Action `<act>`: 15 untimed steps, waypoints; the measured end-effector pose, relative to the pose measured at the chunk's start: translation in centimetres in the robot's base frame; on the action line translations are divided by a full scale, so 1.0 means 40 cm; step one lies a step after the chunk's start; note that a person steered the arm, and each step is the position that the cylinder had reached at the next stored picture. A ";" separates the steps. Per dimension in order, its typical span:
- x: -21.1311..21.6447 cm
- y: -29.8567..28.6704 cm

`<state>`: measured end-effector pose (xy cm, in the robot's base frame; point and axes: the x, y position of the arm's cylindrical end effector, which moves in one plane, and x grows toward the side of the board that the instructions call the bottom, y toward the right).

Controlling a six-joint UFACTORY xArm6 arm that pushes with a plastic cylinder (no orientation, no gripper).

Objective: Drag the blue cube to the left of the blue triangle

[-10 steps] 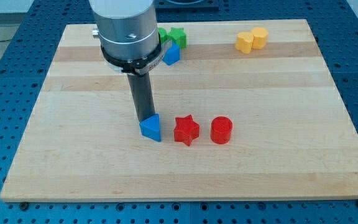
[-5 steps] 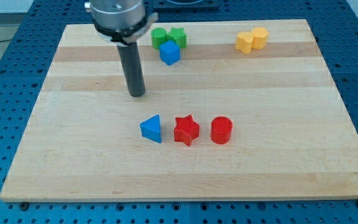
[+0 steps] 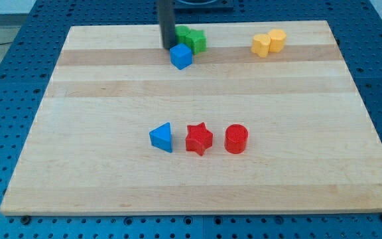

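A pale wooden board (image 3: 78, 133) fills most of the view, resting on a blue perforated table (image 3: 5, 99) that shows along every edge.

Towards the view's left of the middle, the dark rod (image 3: 167, 20) comes straight down from the view's top edge, upright, and only its lower length shows. There are no jaws on this arm, so nothing is clenched or released; it only pushes. My tip (image 3: 168, 46) stands on the board near its top edge, just at the upper-left corner of the blue cube (image 3: 182, 56); whether they touch I cannot tell.

The blue cube lies near the view's top, just below the green blocks (image 3: 192, 40), which sit right of the rod and are partly hidden by it. Well below, near the board's centre, the blue triangle (image 3: 161, 138) begins a row: the red star (image 3: 199, 139) is just beside it to the right, then the red cylinder (image 3: 236, 139). The cube is well apart from the triangle, above and slightly right of it.

At the view's upper right, two yellow blocks (image 3: 268, 42) sit touching.
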<state>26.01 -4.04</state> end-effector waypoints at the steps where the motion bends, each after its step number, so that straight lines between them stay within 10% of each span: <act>1: 0.013 0.043; 8: 0.425 -0.208; 15: 0.614 -0.434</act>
<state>50.55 -21.38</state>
